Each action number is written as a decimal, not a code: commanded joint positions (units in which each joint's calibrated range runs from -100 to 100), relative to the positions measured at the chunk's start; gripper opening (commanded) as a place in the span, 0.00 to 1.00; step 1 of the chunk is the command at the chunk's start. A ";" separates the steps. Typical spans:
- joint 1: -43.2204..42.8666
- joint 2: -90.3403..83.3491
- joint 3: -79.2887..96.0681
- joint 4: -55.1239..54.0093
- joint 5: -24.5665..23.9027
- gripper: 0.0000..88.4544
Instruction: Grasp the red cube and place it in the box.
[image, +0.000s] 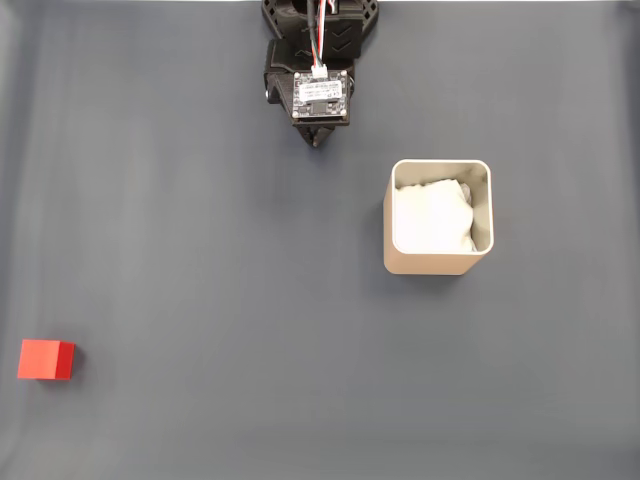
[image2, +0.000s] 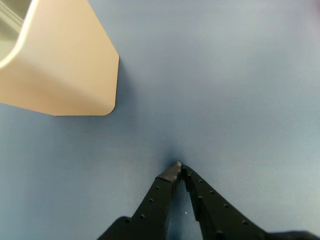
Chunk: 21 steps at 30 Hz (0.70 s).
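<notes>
The red cube (image: 46, 359) lies on the grey table near the lower left corner of the fixed view. The beige box (image: 437, 262) with white padding (image: 432, 215) stands right of centre in that view; in the wrist view its outer wall, the box (image2: 65, 65), fills the upper left. My gripper (image: 317, 141) sits at the top centre of the fixed view, far from the cube and left of the box. In the wrist view the gripper (image2: 179, 167) is shut, its black tips meeting with nothing between them, close to the table surface.
The arm's base (image: 320, 30) stands at the top edge of the fixed view. A plain dark grey mat (image: 250, 300) covers the table between the arm, the cube and the box.
</notes>
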 joint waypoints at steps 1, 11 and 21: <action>0.33 0.00 0.55 0.89 -0.39 0.00; 0.12 0.00 0.55 0.98 -0.20 0.00; -0.02 0.00 0.46 -12.07 -0.49 0.00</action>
